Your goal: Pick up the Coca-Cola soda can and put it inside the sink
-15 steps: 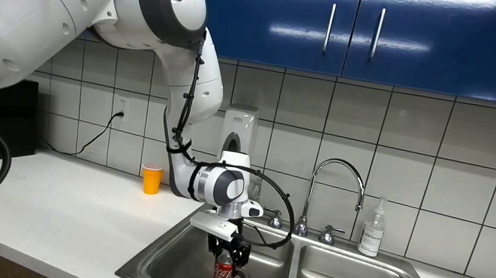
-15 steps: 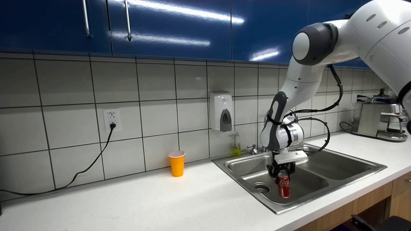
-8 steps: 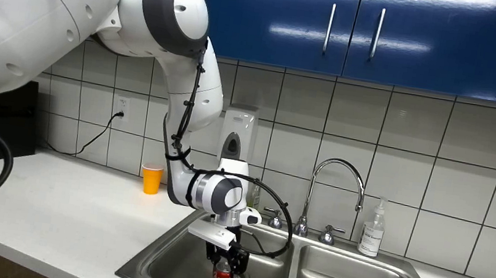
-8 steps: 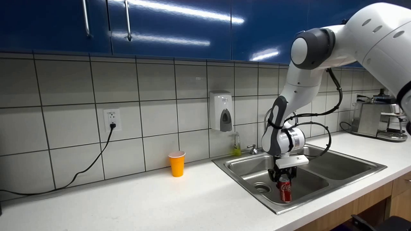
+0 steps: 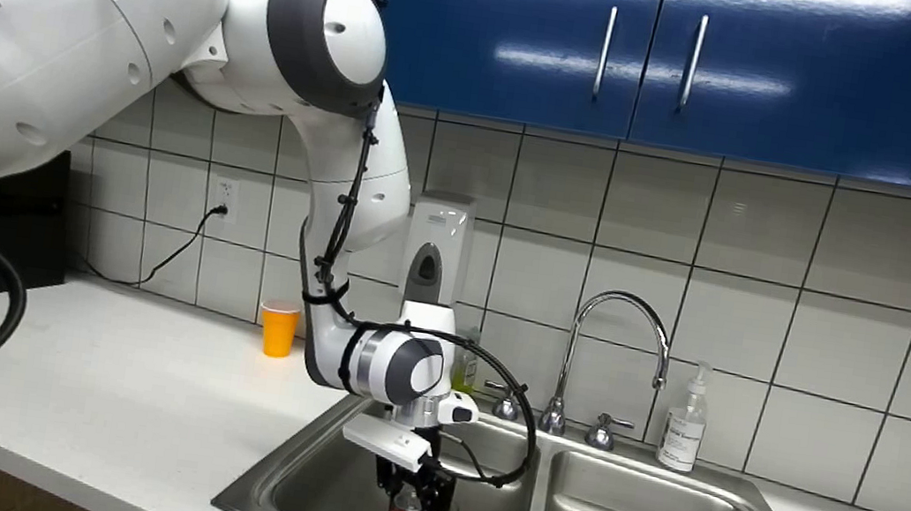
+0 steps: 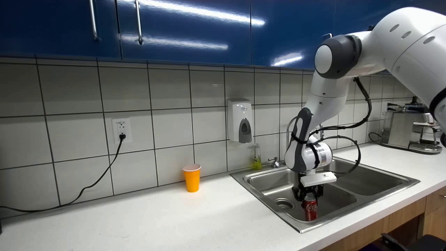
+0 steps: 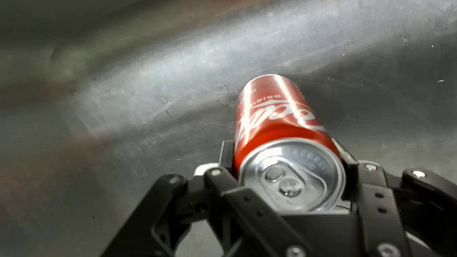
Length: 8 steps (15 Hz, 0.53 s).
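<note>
In the left bowl (image 5: 334,484) of the sink (image 5: 290,452), the gripper (image 7: 286,157) pinches the can (image 7: 275,117), its fingers (image 7: 226,157) only can-wide apart.

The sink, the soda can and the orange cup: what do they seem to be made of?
Sink: brushed-looking metal, probably stainless steel; grey, with soft streaky reflections.
Coca-Cola can: metal, likely aluminium; glossy red sides with bright highlights, silvery top.
Orange cup: probably plastic, though coated paper is possible; smooth-looking, opaque, pale rim.
</note>
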### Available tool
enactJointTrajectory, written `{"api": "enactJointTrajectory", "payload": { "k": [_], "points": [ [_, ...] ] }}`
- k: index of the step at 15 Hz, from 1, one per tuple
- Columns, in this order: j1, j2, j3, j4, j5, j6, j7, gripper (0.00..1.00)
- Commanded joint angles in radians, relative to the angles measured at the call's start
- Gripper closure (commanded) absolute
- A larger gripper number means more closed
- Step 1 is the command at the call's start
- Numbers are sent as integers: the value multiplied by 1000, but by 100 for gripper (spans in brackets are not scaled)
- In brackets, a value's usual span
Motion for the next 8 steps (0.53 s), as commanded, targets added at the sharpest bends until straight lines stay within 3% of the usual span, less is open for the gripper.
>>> {"api": "enactJointTrajectory", "payload": {
  "k": [1, 7, 8],
  "points": [
    [-21, -5, 13, -2, 10, 16, -26, 62],
    [-22, -4, 12, -2, 7, 13, -29, 62],
    [-23, -5, 11, -3, 6, 10, -31, 12]
  ]
}}
